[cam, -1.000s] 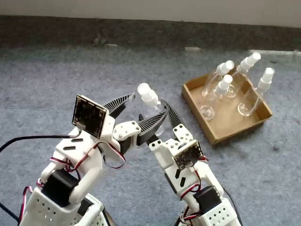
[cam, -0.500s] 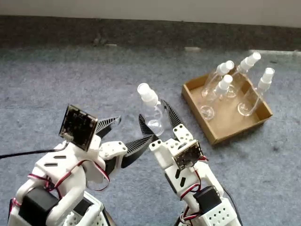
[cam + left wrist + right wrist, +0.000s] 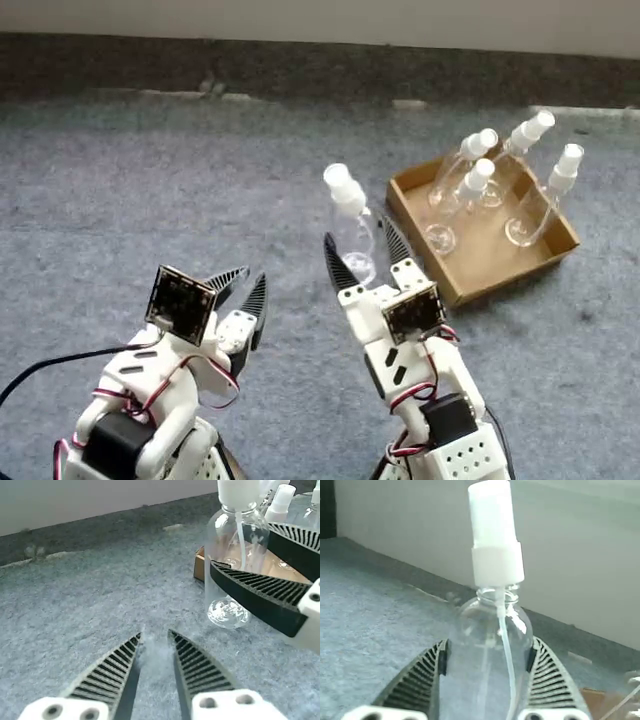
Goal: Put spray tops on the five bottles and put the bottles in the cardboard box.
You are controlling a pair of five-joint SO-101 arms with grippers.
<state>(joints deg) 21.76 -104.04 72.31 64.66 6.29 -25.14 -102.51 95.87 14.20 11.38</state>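
Clear bottle (image 3: 352, 232) upright, clamped between right claw (image 3: 365, 255) jaws

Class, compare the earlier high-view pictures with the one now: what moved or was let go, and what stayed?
The left gripper shut its empty jaws and drew back toward its base. The right gripper, shut on the bottle, carried it toward the cardboard box. The four bottles in the box stayed put.
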